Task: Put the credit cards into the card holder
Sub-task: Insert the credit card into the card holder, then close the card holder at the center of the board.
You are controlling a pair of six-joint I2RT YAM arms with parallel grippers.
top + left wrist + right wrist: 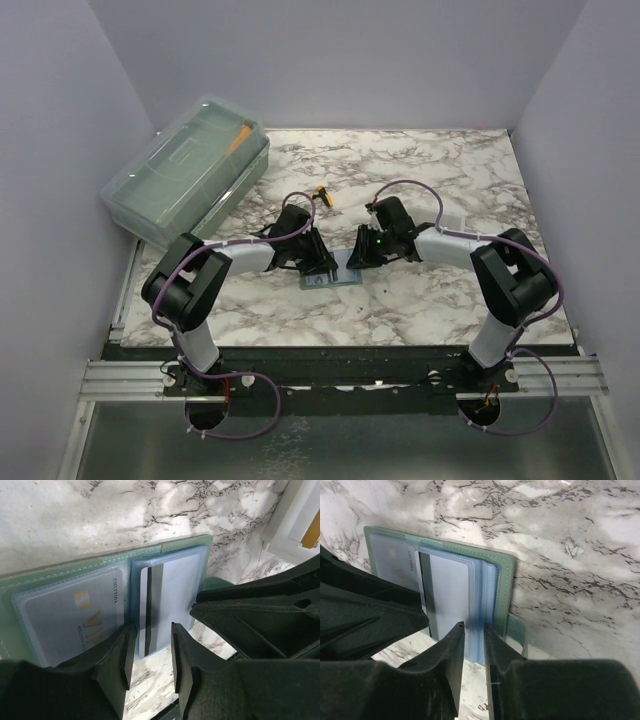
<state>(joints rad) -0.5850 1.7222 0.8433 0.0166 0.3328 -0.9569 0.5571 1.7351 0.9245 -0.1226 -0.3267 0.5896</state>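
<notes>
Left wrist, green card holder (pixel 75 570) open, cards (pixel 65 612) inside

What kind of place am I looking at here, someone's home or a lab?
Probably a robotics lab test booth, not a home: plain lavender walls box in a marble-patterned table, and two robot arms are bolted to a metal rail at its edge.

Sage-green card holder (pixel 75 566) lying open flat at centre, toward the near side, gold-printed card (pixel 70 615) in one clear pocket, dark-striped card (pixel 172 592) at adjoining pocket.
</notes>
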